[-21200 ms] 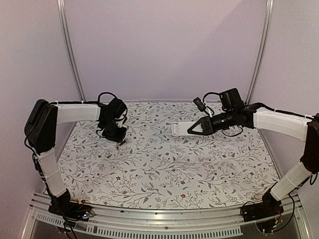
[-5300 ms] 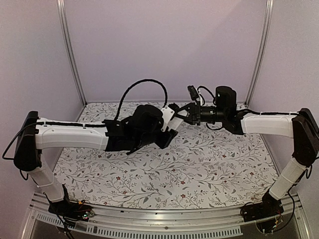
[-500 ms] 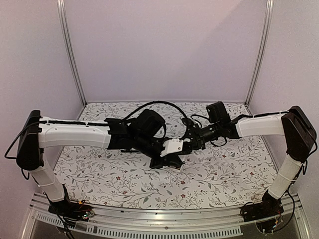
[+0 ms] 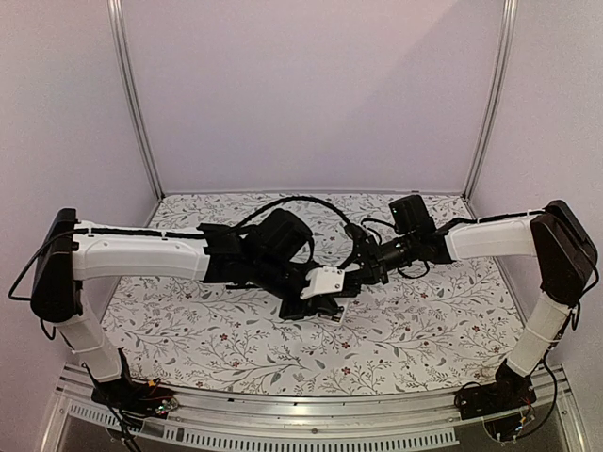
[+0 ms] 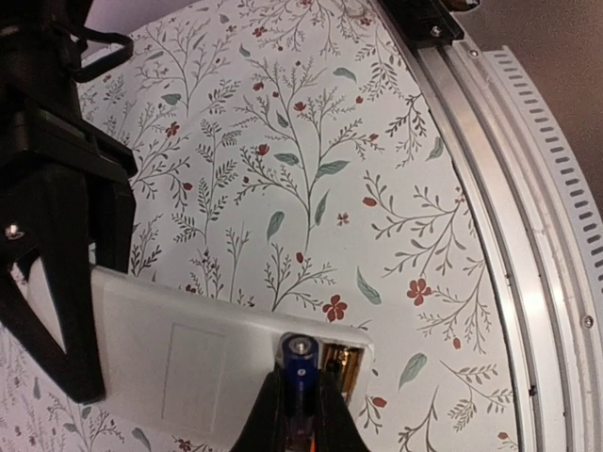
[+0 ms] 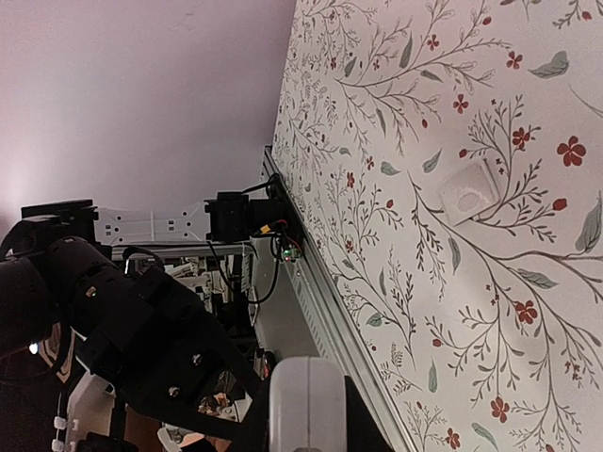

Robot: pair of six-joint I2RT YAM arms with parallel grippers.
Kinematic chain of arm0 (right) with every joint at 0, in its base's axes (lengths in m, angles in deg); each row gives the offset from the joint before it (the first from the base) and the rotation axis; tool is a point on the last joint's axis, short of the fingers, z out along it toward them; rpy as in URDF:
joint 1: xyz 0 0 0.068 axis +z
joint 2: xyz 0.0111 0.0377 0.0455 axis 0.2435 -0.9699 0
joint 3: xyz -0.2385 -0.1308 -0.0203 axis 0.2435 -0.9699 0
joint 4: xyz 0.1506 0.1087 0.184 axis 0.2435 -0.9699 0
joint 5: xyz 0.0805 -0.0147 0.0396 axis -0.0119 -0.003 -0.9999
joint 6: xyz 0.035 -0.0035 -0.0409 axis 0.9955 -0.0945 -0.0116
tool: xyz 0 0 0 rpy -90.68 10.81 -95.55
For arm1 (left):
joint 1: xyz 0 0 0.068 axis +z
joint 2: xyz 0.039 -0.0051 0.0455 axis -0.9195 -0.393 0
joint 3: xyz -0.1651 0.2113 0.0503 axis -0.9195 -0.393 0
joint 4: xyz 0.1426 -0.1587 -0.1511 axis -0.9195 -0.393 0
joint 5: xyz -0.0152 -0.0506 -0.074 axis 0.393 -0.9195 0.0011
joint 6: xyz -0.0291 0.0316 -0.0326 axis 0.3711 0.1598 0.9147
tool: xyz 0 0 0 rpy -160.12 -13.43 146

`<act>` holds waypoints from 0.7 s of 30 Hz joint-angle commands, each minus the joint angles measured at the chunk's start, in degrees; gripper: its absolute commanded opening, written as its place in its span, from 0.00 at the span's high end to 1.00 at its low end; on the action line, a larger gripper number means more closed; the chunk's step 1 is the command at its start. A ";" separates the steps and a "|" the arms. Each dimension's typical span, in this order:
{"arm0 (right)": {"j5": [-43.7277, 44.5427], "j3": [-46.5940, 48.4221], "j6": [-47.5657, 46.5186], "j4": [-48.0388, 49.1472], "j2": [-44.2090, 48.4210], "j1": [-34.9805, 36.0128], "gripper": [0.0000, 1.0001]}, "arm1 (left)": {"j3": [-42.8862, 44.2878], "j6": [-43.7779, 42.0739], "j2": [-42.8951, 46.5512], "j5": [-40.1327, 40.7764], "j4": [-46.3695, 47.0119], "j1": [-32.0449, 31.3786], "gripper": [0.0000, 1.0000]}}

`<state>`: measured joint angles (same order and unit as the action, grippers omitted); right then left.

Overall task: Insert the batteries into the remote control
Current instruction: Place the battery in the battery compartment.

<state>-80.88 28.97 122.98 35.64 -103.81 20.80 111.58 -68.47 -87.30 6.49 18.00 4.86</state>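
The remote control (image 5: 188, 348) is held white back up above the table, with its battery compartment (image 5: 341, 365) open at one end. My right gripper (image 6: 308, 414) is shut on the remote's other end (image 6: 306, 400); its black fingers (image 5: 71, 282) show in the left wrist view. My left gripper (image 5: 300, 381) is shut on a dark blue battery (image 5: 300, 358), whose tip sits at the compartment's left slot. The slot beside it shows brass contacts. In the top view the remote (image 4: 325, 281) lies between the left gripper (image 4: 316, 301) and the right gripper (image 4: 363, 273). No other battery shows.
A small white square piece (image 6: 471, 191), like a cover, lies on the floral tablecloth (image 4: 424, 320). The table's metal front rail (image 5: 528, 235) runs close to the remote's open end. Both arms meet over the middle of the table.
Over the last half second both grippers and the remote have barely moved. Five seconds ago they were higher and farther back.
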 commanded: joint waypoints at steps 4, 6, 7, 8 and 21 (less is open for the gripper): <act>-4.64 -0.91 3.10 4.40 0.51 0.95 1.00 | -0.09 -0.47 -2.09 3.89 -4.61 -0.31 0.91; -4.79 -1.09 3.87 5.28 0.67 0.92 1.00 | -0.09 -0.43 -2.10 4.25 -4.52 -0.28 0.89; -4.89 -1.23 4.22 5.74 0.81 0.93 1.00 | -0.09 -0.43 -1.97 4.23 -4.50 -0.29 0.87; -4.95 -1.28 4.58 6.11 0.90 0.88 1.00 | -0.09 -0.47 -1.92 4.17 -4.56 -0.30 0.85; -5.00 -1.72 5.74 7.54 0.56 0.93 1.00 | -0.05 1.60 0.20 4.61 -2.60 -0.06 0.68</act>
<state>-80.11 27.18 126.41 40.58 -103.81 20.76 111.66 -68.62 -87.30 7.91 16.08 4.73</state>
